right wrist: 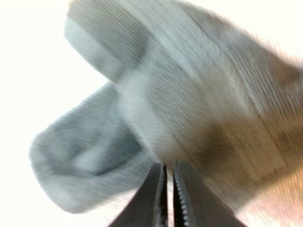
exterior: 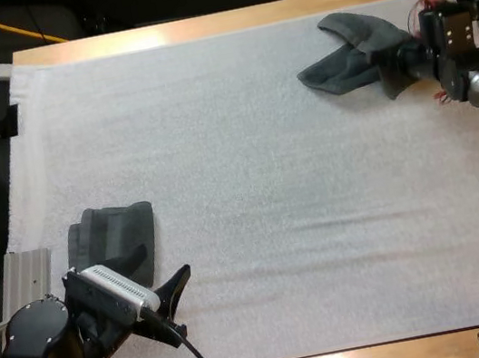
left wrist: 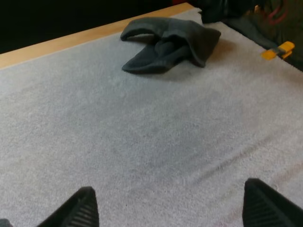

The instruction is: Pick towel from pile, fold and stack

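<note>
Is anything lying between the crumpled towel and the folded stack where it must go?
Nothing visible does. The crumpled towel lies at the far right of the white mat, the folded stack at its near left, and the mat between them is bare. The open left gripper hangs beside the stack.

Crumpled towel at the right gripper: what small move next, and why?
Likely lift the crumpled towel a little and draw it toward the mat centre: the right gripper looks shut on its edge, and it lies bunched at the far corner.
</note>
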Action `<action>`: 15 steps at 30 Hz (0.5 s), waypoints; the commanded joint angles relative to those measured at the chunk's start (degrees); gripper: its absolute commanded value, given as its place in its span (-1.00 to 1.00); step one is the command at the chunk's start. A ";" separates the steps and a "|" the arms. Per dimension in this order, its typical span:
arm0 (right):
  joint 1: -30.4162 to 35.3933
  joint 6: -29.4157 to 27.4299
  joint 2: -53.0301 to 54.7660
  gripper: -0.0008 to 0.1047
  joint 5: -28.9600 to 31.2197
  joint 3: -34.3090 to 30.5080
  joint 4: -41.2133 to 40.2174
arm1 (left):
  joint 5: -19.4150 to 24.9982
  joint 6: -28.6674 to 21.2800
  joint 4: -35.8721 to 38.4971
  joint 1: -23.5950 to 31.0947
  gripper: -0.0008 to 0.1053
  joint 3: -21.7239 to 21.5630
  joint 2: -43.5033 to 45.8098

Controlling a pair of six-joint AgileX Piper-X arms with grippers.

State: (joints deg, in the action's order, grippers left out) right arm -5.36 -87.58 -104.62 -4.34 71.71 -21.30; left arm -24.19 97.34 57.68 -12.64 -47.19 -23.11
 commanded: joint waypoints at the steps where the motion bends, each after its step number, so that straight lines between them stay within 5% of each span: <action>1: -0.64 -3.04 4.28 -0.98 0.11 0.46 -1.05 | -0.21 0.55 -0.29 -0.25 0.18 -0.35 -0.19; 8: -0.94 -3.30 5.63 -0.95 0.49 0.54 -2.03 | -0.39 0.46 -0.65 -0.26 0.18 -0.37 -0.12; 10: -0.99 -3.09 5.34 -0.73 0.54 0.67 -1.88 | -0.42 0.56 -0.69 -0.25 0.19 -0.35 -0.17; 15: -1.29 -2.70 4.63 0.21 0.49 0.86 -1.34 | -0.54 0.62 -0.54 -0.28 0.19 -0.36 -0.28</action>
State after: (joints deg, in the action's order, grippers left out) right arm -6.33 -90.25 -99.85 -3.62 72.04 -23.18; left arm -24.21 97.34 57.68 -12.64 -47.19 -23.11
